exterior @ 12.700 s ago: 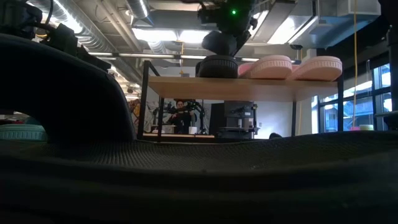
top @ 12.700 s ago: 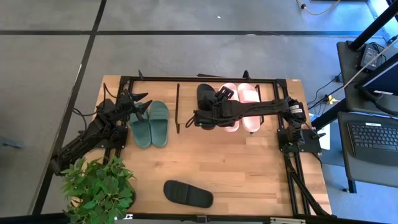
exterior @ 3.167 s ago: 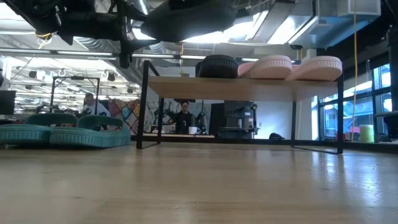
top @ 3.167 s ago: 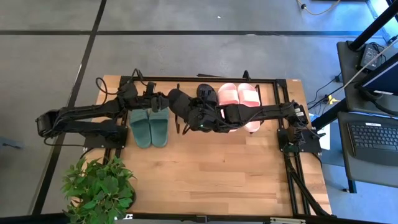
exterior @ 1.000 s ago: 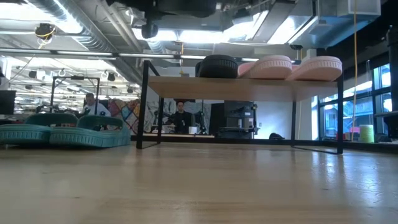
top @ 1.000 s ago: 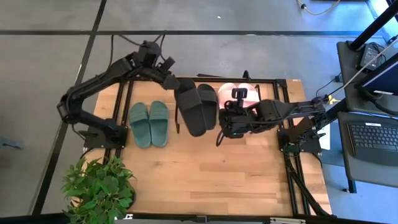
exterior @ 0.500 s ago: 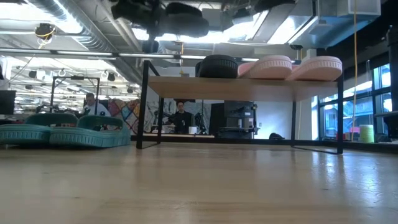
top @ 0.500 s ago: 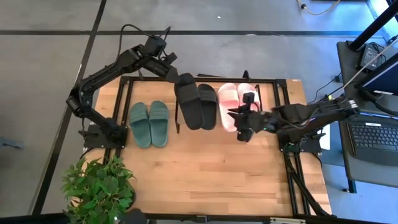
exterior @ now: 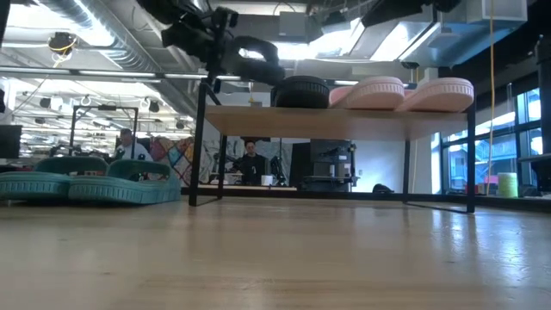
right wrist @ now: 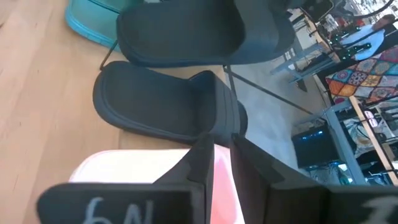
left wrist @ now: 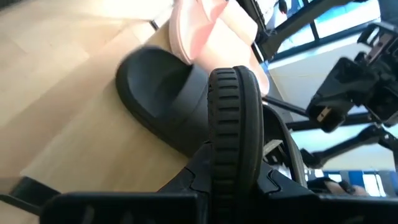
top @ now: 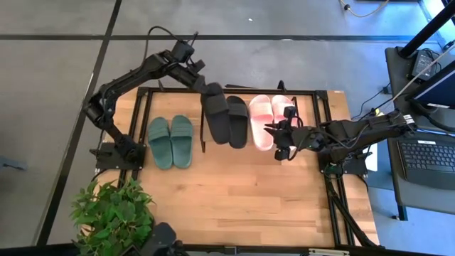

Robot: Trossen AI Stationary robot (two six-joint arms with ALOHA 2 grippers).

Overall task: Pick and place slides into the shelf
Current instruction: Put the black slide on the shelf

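Over the wooden table — left gripper clenched on a black slide; right gripper closed, empty.

Green slides: two, a pair side by side on the tabletop
Black slides: two, one lying flat, one raised beside it
Pink slides: two, a pair side by side
Slides in all: six
Shelf: one
Plants: one
Arms: two
Claws: two, left and right
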